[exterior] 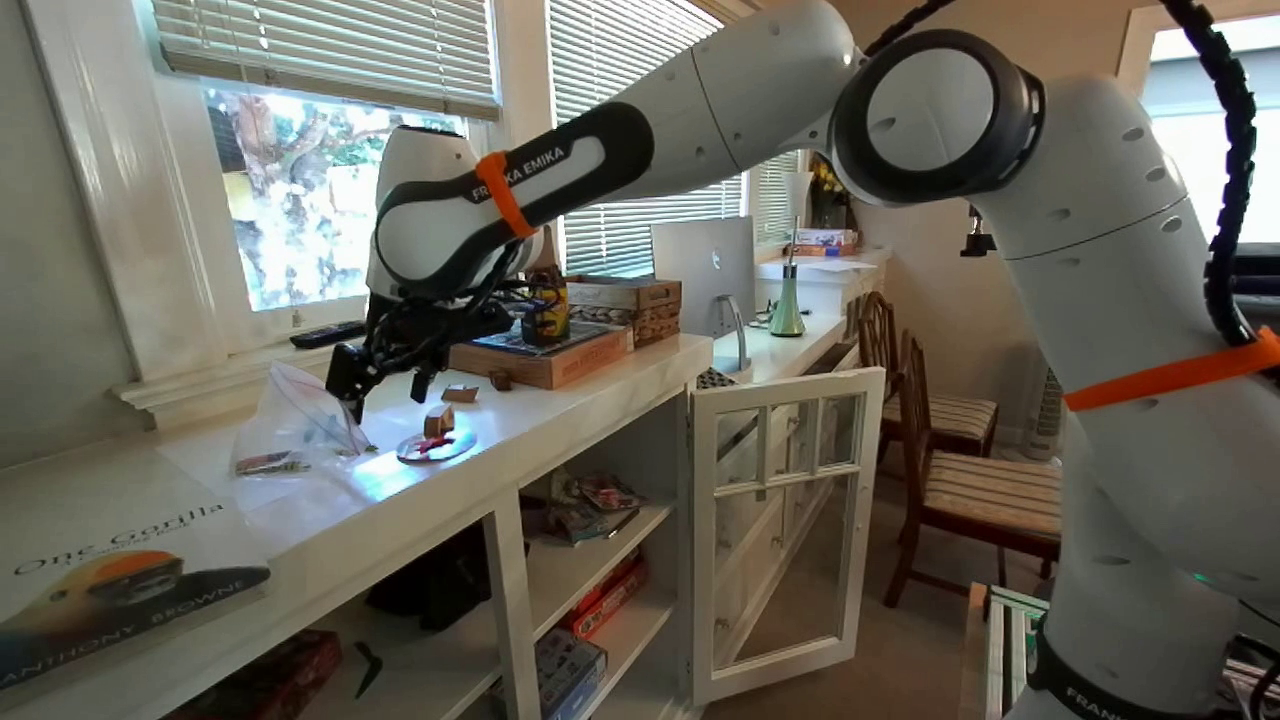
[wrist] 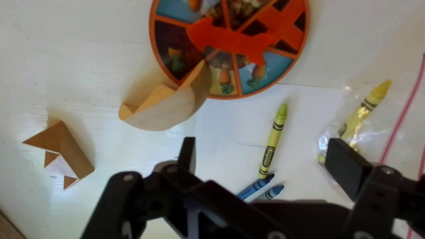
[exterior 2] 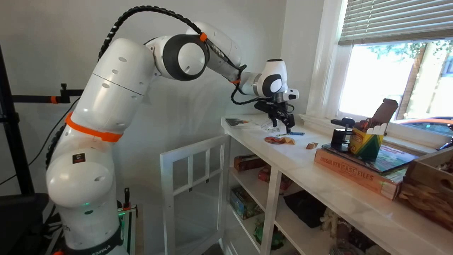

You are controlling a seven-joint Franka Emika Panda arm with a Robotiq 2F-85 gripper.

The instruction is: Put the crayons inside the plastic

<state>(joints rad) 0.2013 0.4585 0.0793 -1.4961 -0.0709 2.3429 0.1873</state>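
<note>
- Step, likely: alignment over loose crayons [wrist: 273, 142];
- Gripper [wrist: 264, 156]: fingers apart, nothing held;
- Next move should: centre on one; lower; clamp; lift; release inside bag [wrist: 401, 116].

One white arm [exterior: 720, 110]; orange strap [exterior: 504, 196] and "FRANKA EMIKA" lettering [exterior: 540, 161], eleven o'clock; ribbed black cable [exterior: 1240, 140], two o'clock; black gripper [exterior: 387, 398], nine o'clock.

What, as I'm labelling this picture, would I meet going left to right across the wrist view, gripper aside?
A brown notched block → curved tan block → yellow-green crayon → clear plastic bag.
</note>
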